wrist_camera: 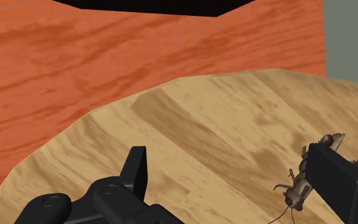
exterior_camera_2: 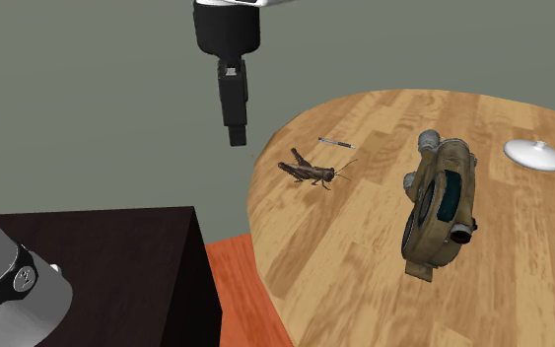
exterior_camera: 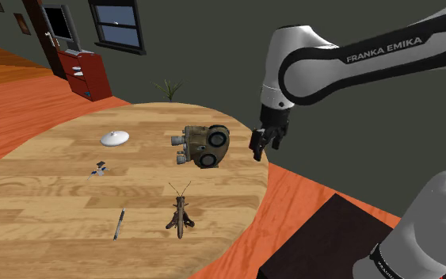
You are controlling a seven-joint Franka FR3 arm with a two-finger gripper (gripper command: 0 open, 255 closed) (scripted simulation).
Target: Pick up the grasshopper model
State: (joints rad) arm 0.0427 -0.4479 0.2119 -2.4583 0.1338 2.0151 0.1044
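Right now my gripper (exterior_camera: pixel 264 144) hangs empty above the rim of the round wooden table (exterior_camera: pixel 47 238), its two fingers spread wide with only air between them. The grasshopper model (exterior_camera: pixel 180 212) lies flat on the tabletop, well below me and off to one side rather than under my centreline. In the wrist view it peeks out from behind one finger (wrist_camera: pixel 336 184), with its antennae reaching into the gap. Its long body runs at a slant to the line between my fingertips, neither along it nor square across. I judge I must shift towards that finger's side, further in over the table, and turn my wrist to close across the narrow body.
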